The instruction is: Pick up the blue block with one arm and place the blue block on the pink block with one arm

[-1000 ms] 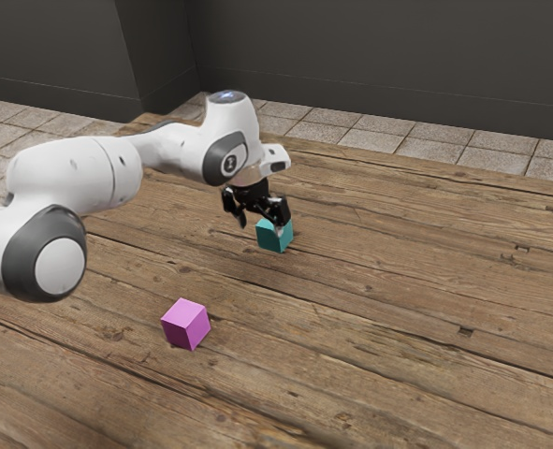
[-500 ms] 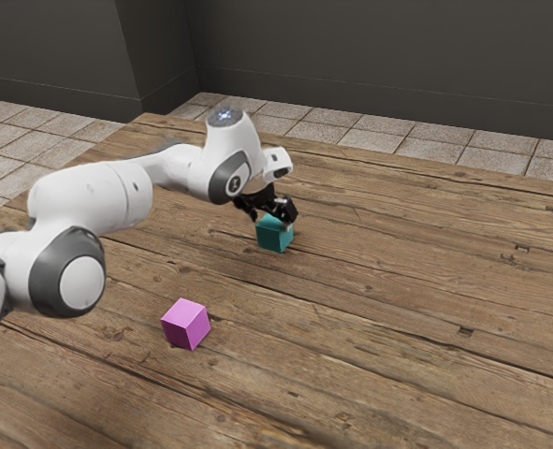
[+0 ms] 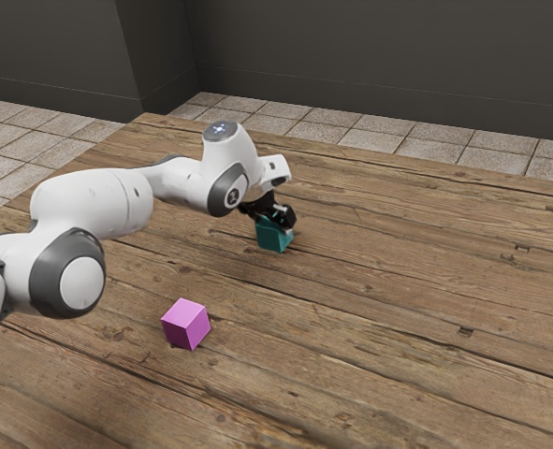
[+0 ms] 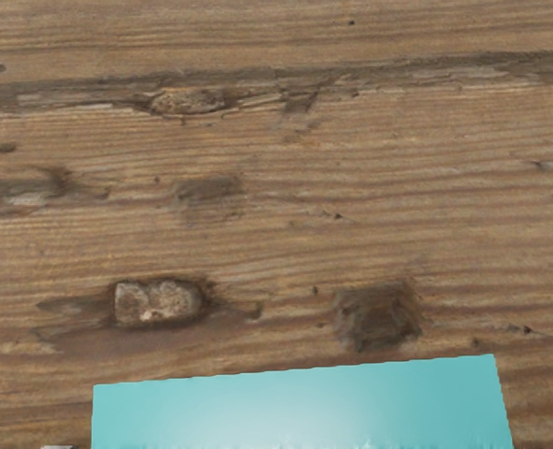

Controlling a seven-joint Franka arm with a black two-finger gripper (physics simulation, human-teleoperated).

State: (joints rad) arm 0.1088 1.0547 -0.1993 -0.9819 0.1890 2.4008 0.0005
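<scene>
Here the gripper [image 3: 274,219] sits low over the blue block [image 3: 275,239] so it can grasp it, but I cannot tell whether its jaws grip yet.

The blue block [image 3: 276,240] is a teal-blue cube sitting flat on the wooden counter [image 3: 398,281], one corner turned toward the exterior camera. The pink block [image 3: 185,324], a magenta cube, rests flat well apart from it, toward the exterior view's lower left.

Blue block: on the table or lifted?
On the table: the blue block rests flat on the wooden table, gripper low over its top.
</scene>
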